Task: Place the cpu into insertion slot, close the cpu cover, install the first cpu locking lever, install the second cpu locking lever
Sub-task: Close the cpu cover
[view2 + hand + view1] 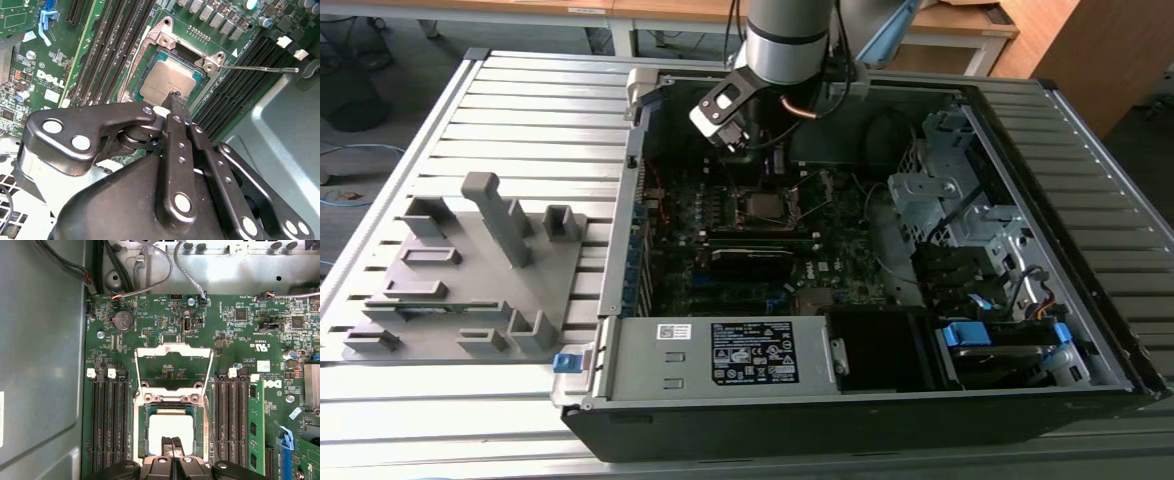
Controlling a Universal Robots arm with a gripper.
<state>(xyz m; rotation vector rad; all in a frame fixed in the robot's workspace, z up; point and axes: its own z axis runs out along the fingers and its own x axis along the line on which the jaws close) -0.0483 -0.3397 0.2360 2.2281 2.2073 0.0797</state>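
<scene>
A slatted metal table (520, 100) carries an open computer case (854, 425), with a grey moulded fixture (467, 270) to the exterior view's left of it. At the case's near side sits a silver box (654, 365) with a white label. The arm (787, 35) reaches down from the far side into the case, over the green motherboard (165, 315).

In the first wrist view the cpu cover (172, 351) is swung open, off the insertion slot (139, 430) – bare board shows through its window. The slot lies between two banks of long black memory slots (107, 420).

The cpu (170, 422) sits inside the slot, its metal top facing up. The gripper (171, 442) has its fingers pressed together, tips at the cpu's edge in both wrist views – whether they touch it I cannot tell. A thin wire lever (260, 68) juts out sideways from the slot's corner.
</scene>
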